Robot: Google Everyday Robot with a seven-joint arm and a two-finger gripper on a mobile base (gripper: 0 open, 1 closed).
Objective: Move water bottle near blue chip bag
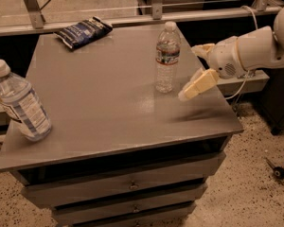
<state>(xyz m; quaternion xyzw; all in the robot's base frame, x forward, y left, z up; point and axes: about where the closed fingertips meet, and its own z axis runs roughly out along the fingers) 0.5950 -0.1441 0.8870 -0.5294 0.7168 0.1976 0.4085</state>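
The slim clear water bottle (167,58), with a white cap and a dark label with a red band, stands upright on the grey table (109,108), right of centre. The navy blue chip bag (84,31) lies flat at the table's far left corner. My gripper (188,73) reaches in from the right, just right of the bottle and at its height. Its cream fingers (197,84) are spread open and empty, a small gap from the bottle.
A bigger, fatter clear bottle (20,103) with a blue-and-white label stands at the table's front left edge. A metal rail (132,18) runs behind the table. Drawers (128,186) sit under the tabletop. Speckled floor lies to the right.
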